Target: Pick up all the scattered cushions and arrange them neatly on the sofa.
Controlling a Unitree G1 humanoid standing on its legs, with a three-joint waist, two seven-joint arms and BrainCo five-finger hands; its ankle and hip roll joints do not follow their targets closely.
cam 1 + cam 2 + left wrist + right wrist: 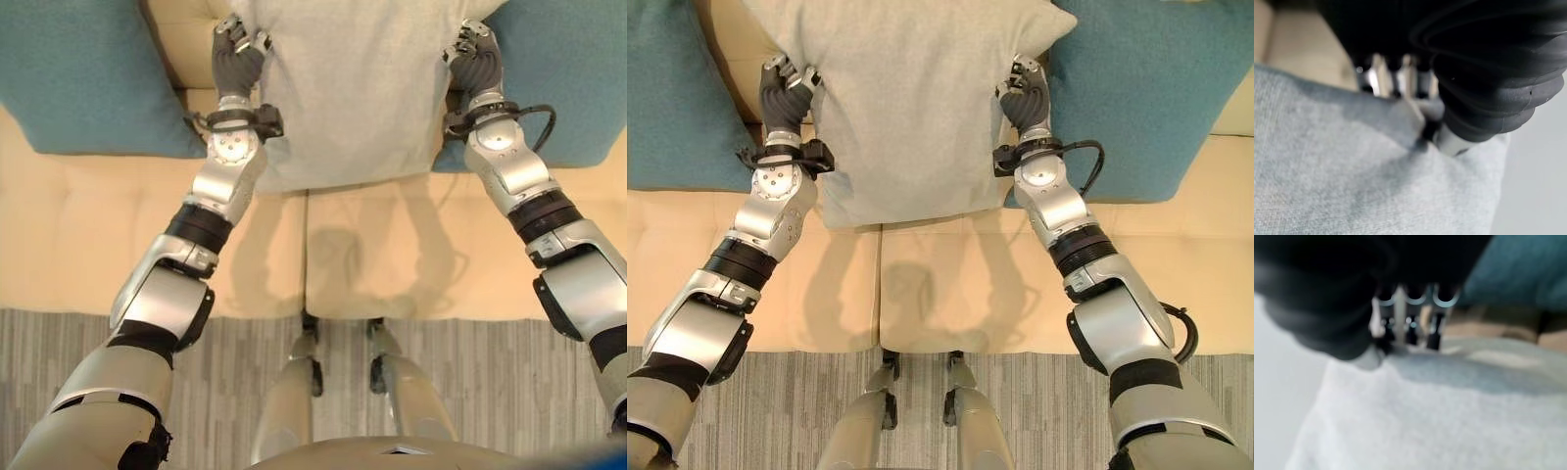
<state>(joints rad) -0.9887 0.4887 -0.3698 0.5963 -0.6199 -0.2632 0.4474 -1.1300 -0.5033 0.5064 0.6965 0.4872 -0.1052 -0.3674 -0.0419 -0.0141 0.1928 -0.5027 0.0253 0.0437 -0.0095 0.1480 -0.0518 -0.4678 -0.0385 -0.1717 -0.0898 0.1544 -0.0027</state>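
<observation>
1. The grey cushion [911,108] sits at twelve o'clock from me, propped against the back of the sofa [950,284] with its lower edge resting on the seat, between the two teal cushions.
2. I judge it light and very soft. The fabric dents where my fingers bite in, so it will sag and fold rather than hold its shape. The weave looks matte, so it is unlikely to slip, and nothing about it is fragile.
3. My left hand [238,57] is at its ten o'clock edge, fingers curled and pinching the fabric. The left wrist view shows the fingers [1400,81] sunk into the cloth.
4. My right hand [1026,98] is clamped the same way on the two o'clock edge.
5. I think the two side edges are the right holds, since taking one corner alone would let it droop.
6. One teal cushion [73,73] lies at nine o'clock, and the other teal cushion [1156,93] at three o'clock touches the grey one.
</observation>
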